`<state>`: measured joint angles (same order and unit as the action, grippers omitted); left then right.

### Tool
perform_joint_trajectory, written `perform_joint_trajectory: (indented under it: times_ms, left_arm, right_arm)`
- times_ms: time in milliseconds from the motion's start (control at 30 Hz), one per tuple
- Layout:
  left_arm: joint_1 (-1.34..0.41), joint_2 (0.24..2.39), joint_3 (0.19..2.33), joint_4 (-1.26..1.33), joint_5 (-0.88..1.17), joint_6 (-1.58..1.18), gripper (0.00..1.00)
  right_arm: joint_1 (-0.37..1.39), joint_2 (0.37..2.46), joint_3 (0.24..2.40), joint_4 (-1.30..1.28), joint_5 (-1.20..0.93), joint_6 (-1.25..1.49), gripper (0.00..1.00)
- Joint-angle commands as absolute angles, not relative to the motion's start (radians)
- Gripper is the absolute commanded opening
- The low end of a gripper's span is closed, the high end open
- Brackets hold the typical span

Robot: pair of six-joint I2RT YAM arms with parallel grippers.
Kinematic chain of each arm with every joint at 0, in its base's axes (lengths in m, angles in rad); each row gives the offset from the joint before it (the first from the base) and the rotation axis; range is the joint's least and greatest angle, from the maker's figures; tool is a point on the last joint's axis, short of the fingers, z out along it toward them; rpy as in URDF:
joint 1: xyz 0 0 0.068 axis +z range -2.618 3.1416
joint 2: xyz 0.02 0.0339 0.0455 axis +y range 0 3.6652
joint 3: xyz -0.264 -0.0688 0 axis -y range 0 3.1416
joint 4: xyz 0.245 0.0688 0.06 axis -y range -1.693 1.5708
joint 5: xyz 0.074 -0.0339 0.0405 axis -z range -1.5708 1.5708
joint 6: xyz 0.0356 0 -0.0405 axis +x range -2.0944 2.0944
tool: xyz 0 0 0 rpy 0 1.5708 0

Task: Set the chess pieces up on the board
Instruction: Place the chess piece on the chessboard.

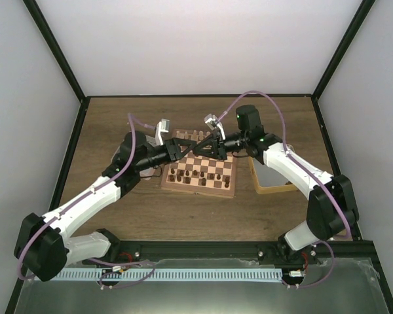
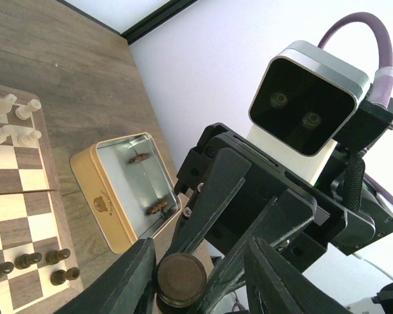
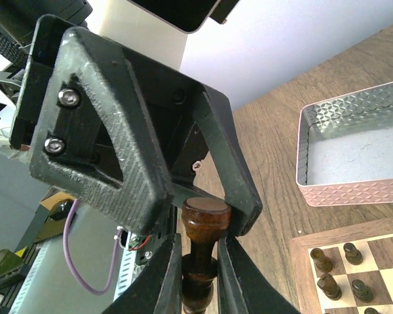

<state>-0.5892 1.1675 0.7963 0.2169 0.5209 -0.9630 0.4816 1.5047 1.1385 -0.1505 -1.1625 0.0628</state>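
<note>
The two grippers meet tip to tip above the board [image 1: 196,190], sharing one dark chess piece [image 3: 206,216]. The right gripper [image 3: 198,258] is clamped tight on its stem. The left gripper [image 2: 202,261] stands partly open around the round base; we cannot tell whether both its fingers press on it.

The risk we see is the hand-over itself. If the right jaws let go before the left ones are truly seated, the piece drops straight beneath the jaws onto squares already filled and may topple its neighbours. A hold on the smooth disc alone could also let the piece swivel. With the four fingers this crowded, any sideways shift may knock finger against finger.

We count two arms, one board and one piece between the jaws. There are two tins: a gold tin [image 2: 95,203] beyond the left jaws and a pink tin [image 3: 354,193] beyond the right jaws. Two loose dark pieces [image 2: 141,157] lie in the gold tin. Pale pieces [image 2: 16,134] stand at the board's edge, perhaps five, though they overlap too much to be sure.
</note>
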Motion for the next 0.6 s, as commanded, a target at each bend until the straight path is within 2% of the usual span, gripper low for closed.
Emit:
perform_joint_trajectory:
  times_ms: [0,67,300,433,500,567]
  left_arm:
    - [-0.592,1.182,0.788,0.266,0.535,-0.992,0.34]
    - [-0.593,1.188,0.788,0.270,0.537,-0.996,0.25]
    - [-0.592,1.196,0.784,0.276,0.552,-0.989,0.06]
    - [-0.593,1.179,0.779,0.284,0.528,-0.998,0.05]
    - [-0.592,1.162,0.777,0.292,0.499,-1.016,0.05]
    - [-0.591,1.149,0.776,0.301,0.466,-1.038,0.06]
  right_arm:
    - [0.500,1.499,1.188,-0.164,-1.180,0.034,0.04]
    - [0.499,1.500,1.190,-0.165,-1.169,0.039,0.03]
    - [0.503,1.481,1.172,-0.101,-1.129,0.107,0.04]
    - [0.503,1.446,1.139,-0.044,-1.070,0.186,0.26]
    - [0.503,1.404,1.054,0.101,-0.956,0.352,0.42]
    - [0.506,1.360,0.933,0.339,-0.912,0.556,0.52]
